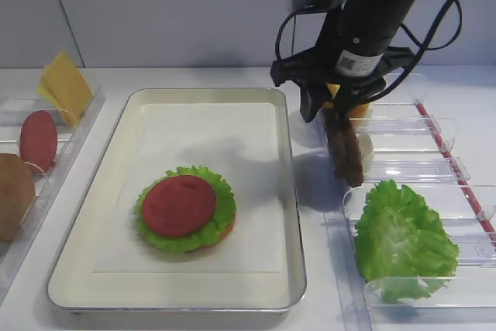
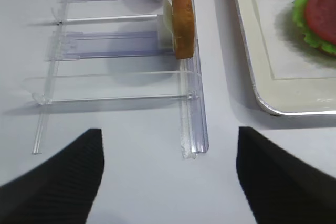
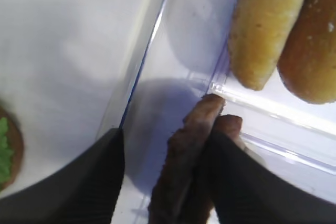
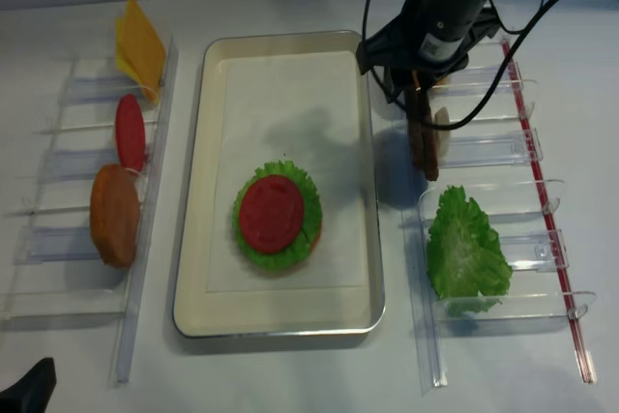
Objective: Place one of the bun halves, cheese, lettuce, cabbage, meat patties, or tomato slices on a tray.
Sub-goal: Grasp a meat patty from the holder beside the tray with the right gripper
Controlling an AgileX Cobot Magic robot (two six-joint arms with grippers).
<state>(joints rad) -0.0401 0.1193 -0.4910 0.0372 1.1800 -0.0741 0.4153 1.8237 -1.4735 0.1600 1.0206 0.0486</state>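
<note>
The silvery tray (image 1: 288, 191) holds a stack: a red tomato slice (image 1: 178, 205) on green lettuce (image 1: 223, 205) over a bun half (image 1: 226, 230). My right gripper (image 1: 335, 114) hangs over the right rack with its fingers on either side of a dark meat patty (image 1: 346, 149) that stands on edge. In the right wrist view the patty (image 3: 184, 156) rests against the right finger (image 3: 247, 187). The left finger (image 3: 100, 182) is apart from it, so the right gripper (image 3: 168, 135) is open. Two bun halves (image 3: 268, 24) stand just beyond. My left gripper (image 2: 169, 132) is open over bare table.
The left rack carries cheese (image 1: 66, 87), a tomato slice (image 1: 39, 139) and a bun half (image 1: 12, 195). A lettuce leaf (image 1: 403, 238) lies in the clear right rack (image 1: 434, 125). The left rack's front end (image 2: 191, 145) lies beyond my left fingers.
</note>
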